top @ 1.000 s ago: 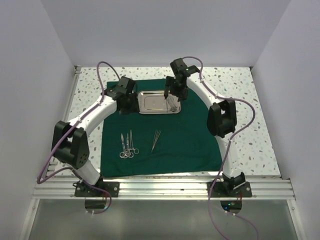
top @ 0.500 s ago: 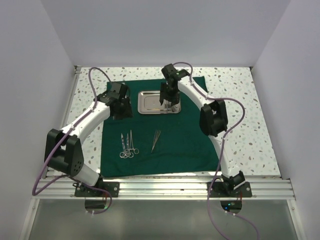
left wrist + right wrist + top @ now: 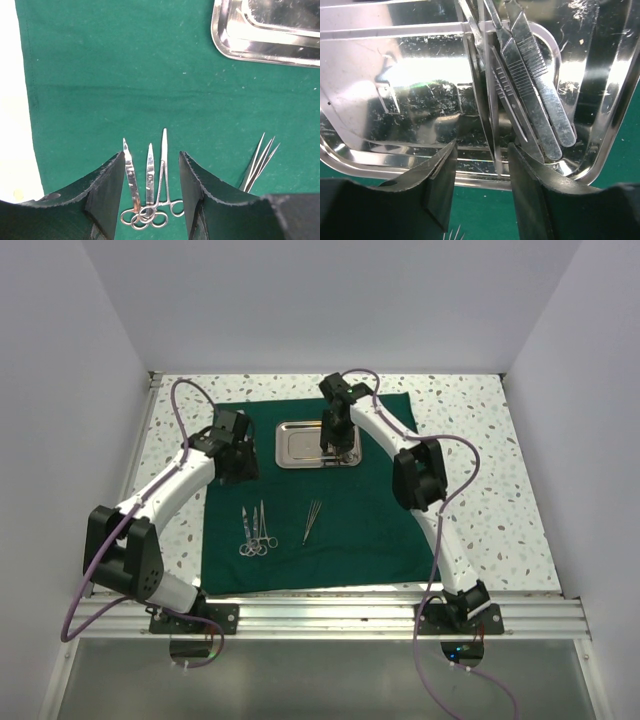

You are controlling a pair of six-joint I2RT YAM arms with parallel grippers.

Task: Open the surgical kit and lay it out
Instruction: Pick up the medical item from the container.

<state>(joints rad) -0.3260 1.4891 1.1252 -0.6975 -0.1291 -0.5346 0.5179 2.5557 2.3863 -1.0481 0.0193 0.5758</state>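
Lining up my right hand (image 3: 479,159) over instruments (image 3: 535,107) in the steel tray (image 3: 355,160).
Spread apart; I'd centre on one handle, then close gently. Left hand (image 3: 151,162) hovers open over the cloth (image 3: 100,75).

One cloth (image 3: 370,525), one tray (image 3: 293,447), three ring-handled instruments (image 3: 150,172) (tweezers (image 3: 258,161) overlap, count unclear).

The dark green cloth (image 3: 340,540) lies spread flat across the middle of the surface. The shiny steel tray (image 3: 292,445) sits on the cloth's far part, with ribbed flat-handled instruments (image 3: 535,110) at one end. Three ring-handled scissors and forceps (image 3: 255,532) lie side by side towards the near left corner, tips pointing to the far edge. Slim tweezers (image 3: 312,520) lie just beside them.
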